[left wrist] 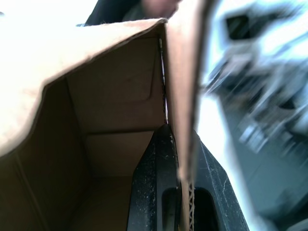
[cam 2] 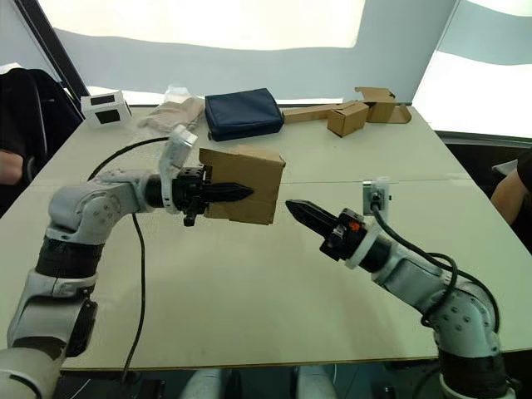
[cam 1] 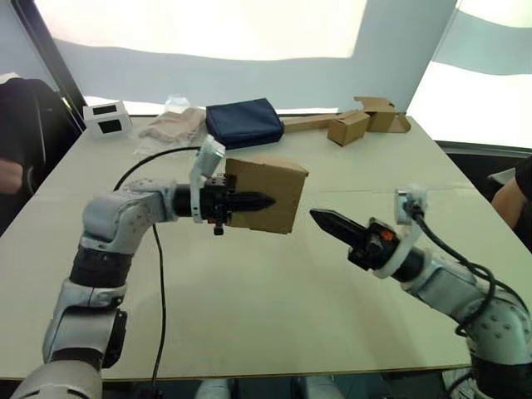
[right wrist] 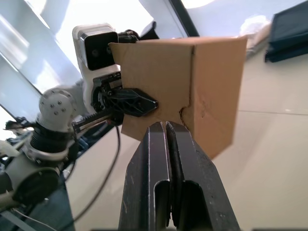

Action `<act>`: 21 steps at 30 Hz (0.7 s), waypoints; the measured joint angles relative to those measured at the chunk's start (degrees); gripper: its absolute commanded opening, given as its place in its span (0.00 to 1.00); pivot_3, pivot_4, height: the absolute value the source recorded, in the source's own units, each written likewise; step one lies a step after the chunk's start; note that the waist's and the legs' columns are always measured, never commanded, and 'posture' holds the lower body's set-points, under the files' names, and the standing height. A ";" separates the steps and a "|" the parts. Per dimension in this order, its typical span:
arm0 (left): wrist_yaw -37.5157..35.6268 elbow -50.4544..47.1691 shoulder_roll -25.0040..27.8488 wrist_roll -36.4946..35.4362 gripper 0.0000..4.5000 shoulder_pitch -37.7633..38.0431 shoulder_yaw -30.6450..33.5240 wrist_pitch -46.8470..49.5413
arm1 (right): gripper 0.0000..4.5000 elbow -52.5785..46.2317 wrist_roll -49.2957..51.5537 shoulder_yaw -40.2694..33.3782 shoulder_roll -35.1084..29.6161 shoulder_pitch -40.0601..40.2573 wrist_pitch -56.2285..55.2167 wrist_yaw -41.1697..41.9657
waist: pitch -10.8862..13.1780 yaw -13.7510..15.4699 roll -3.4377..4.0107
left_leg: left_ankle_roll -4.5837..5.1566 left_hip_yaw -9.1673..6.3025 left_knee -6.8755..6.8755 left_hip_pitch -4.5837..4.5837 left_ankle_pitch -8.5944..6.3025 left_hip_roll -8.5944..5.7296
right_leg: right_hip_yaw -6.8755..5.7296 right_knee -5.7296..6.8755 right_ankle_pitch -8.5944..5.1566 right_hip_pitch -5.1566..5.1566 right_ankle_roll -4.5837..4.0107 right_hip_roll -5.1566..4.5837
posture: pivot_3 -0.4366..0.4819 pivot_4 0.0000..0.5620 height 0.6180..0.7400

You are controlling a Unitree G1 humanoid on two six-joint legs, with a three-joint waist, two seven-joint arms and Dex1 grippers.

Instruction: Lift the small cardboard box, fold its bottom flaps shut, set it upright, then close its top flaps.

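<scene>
The small cardboard box (cam 1: 268, 194) hangs above the middle of the bench (cam 1: 274, 307), one wall pinched between the left gripper's (cam 1: 253, 200) fingers (left wrist: 159, 183). The right gripper (cam 1: 326, 221) hovers just beside it, fingers (right wrist: 166, 159) pressed together, empty.

Small cardboard box (cam 1: 268, 193): plain brown, held clear above the table, one wall pinched, one end open.

lab | pale worktable (cam 1: 249, 316) | white backdrop screens (cam 1: 208, 25)
</scene>
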 measured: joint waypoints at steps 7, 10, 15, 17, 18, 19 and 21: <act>-8.82 8.09 2.17 13.58 0.00 -11.91 -13.82 -5.73 | 0.01 -0.57 -3.97 0.04 -2.79 3.80 0.24 2.95 | 0.02 0.16 -0.03 | 0.00 -0.03 -0.01 -0.05 0.00 -0.01 | -0.03 -0.02 -0.01 -0.02 -0.01 0.04 | 0.48 0.27 1.00; -12.70 10.37 2.07 18.64 0.00 -15.63 -19.10 -8.17 | 0.01 -0.67 -6.21 0.57 -2.75 4.61 -0.07 3.62 | 0.02 0.09 -0.04 | 0.02 -0.01 0.00 -0.08 -0.01 -0.02 | -0.02 -0.06 -0.01 -0.03 -0.01 0.03 | 0.48 0.27 1.00; -19.04 12.46 1.47 24.74 0.00 -20.37 -24.55 -11.81 | 0.01 -0.94 -9.58 1.63 -2.52 5.54 -0.40 4.45 | 0.03 0.06 -0.04 | 0.05 -0.03 -0.01 -0.08 -0.03 0.00 | -0.01 -0.03 -0.01 -0.07 -0.01 0.04 | 0.48 0.27 1.00; -20.98 13.90 1.17 29.04 0.00 -21.95 -28.00 -15.67 | 0.01 -0.98 -10.53 1.92 -1.68 5.83 -0.71 4.44 | 0.03 0.13 -0.05 | 0.05 -0.05 -0.01 -0.09 -0.03 0.00 | -0.03 -0.01 -0.02 -0.07 -0.01 0.07 | 0.48 0.27 1.00; -22.04 14.46 0.79 31.74 0.00 -22.70 -30.34 -18.52 | 0.01 -1.06 -11.25 2.16 -1.23 6.25 -1.00 4.36 | 0.03 0.17 -0.04 | 0.05 -0.03 0.00 -0.08 -0.03 -0.01 | -0.02 -0.01 -0.02 -0.07 -0.01 0.07 | 0.48 0.27 1.00; -23.03 14.70 0.39 33.55 0.00 -22.98 -31.72 -20.85 | 0.01 -1.08 -11.79 2.52 -1.03 6.57 -1.05 4.27 | 0.03 0.23 -0.04 | 0.05 -0.03 -0.01 -0.09 -0.03 -0.01 | -0.02 -0.01 -0.02 -0.07 -0.01 0.07 | 0.48 0.27 1.00; -24.45 14.94 -0.60 35.28 0.00 -23.53 -35.05 -23.86 | 0.01 -1.18 -12.72 2.70 -0.29 7.16 -1.39 3.99 | 0.03 0.26 -0.05 | 0.05 -0.03 0.00 -0.12 -0.03 0.00 | -0.01 -0.04 -0.02 -0.08 -0.01 0.03 | 0.48 0.27 1.00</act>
